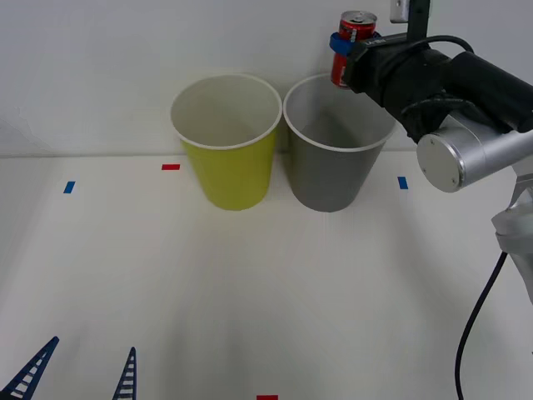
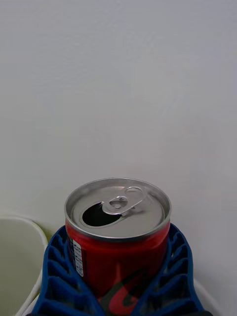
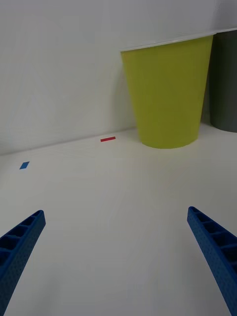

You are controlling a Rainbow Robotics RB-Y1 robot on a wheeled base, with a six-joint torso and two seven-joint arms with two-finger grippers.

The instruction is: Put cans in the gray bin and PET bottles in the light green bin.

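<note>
My right gripper [image 1: 344, 43] is shut on a small red can [image 1: 353, 47] with an opened silver top [image 2: 117, 207], held upright above the far right rim of the gray bin [image 1: 336, 171]. Blue fingers [image 2: 59, 276] clasp the can's sides. The light green bin [image 1: 229, 171] stands just left of the gray one, also seen as the yellow-green bin [image 3: 168, 94] from the left wrist. My left gripper [image 1: 75, 375] rests open near the table's front left corner, nothing between its fingers. No PET bottles are in view.
Both bins stand side by side near the back wall on the white table [image 1: 266, 292]. Small blue tape marks [image 1: 69, 187] and red tape marks [image 1: 171, 167] dot the surface. A black cable [image 1: 475, 325] hangs at the right.
</note>
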